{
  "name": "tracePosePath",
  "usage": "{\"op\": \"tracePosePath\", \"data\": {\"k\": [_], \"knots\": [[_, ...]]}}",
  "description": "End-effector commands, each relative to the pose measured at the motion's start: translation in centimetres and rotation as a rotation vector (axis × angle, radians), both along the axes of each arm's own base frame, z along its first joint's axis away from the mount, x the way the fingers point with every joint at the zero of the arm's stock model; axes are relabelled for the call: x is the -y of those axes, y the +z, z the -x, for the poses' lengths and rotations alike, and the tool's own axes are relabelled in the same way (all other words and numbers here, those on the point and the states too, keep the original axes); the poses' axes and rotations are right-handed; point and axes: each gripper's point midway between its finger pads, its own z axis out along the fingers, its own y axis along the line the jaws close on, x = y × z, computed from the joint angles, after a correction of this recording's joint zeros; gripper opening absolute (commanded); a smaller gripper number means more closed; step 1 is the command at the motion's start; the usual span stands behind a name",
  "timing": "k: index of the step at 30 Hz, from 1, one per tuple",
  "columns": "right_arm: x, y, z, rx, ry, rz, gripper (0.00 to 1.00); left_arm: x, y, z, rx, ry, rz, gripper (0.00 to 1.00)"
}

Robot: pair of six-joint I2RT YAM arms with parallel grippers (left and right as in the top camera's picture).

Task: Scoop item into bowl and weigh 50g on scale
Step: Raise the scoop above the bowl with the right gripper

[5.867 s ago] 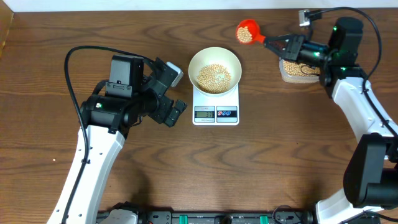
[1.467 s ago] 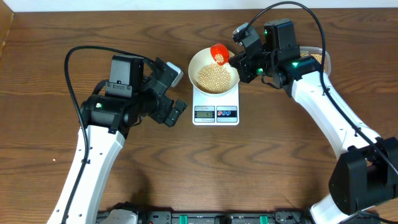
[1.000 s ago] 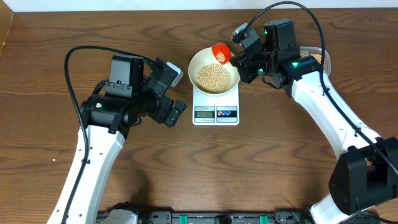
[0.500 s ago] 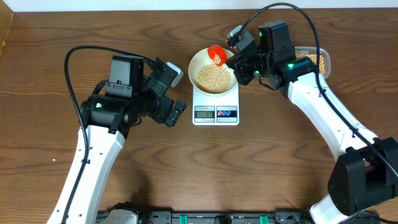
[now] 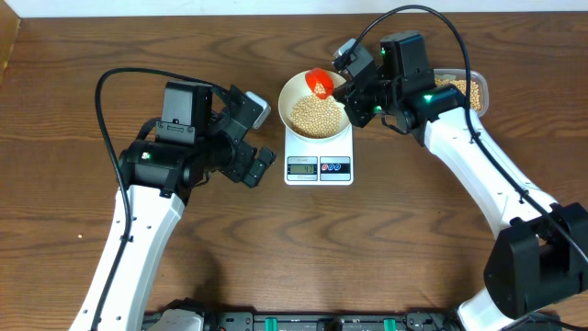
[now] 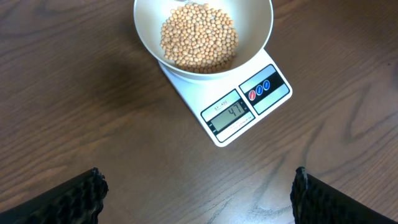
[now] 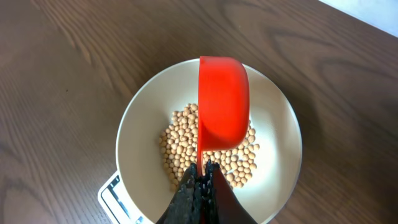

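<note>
**Red scoop tipped over the bowl on the scale**

The lower half of the overhead view is bare wood-grain table (image 5: 367, 257), with open room on every side of the scale. At centre left, the left gripper (image 5: 260, 134) is spread wide with nothing in it. Its ribbed black fingertips (image 6: 81, 196) sit in the bottom corners of its wrist view, well apart from the scale (image 6: 249, 102). The scale is a flat white rectangle, and its grey display reads what looks like 47. On it stands the smooth, round white bowl (image 6: 264, 25), with a heap of small tan beans (image 6: 199, 37) in the middle. The right gripper (image 7: 199, 186) is pinched tight on the thin handle of a glossy red scoop (image 7: 222, 102). The scoop is held rounded back up over the beans, inside the bowl's rim. At upper right, a clear tub (image 5: 464, 87) of beans shows past the arm.
</note>
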Motion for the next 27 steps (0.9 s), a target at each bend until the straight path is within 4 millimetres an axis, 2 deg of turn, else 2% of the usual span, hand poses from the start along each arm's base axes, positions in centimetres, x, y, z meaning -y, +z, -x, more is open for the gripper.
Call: {"op": "tracePosePath", "data": {"k": [1, 12, 27], "knots": [[0.4, 1.1, -0.9, -0.015, -0.036, -0.055, 0.01, 0.0, 0.5, -0.2, 0.020, -0.010, -0.008, 0.96], [1.4, 2.1, -1.3, -0.059, -0.041, -0.165, 0.01, 0.0, 0.5, -0.2, 0.020, -0.010, -0.008, 0.96], [2.0, 2.2, -1.5, -0.062, -0.049, -0.173, 0.01, 0.0, 0.5, -0.2, 0.020, -0.010, -0.008, 0.96]]}}
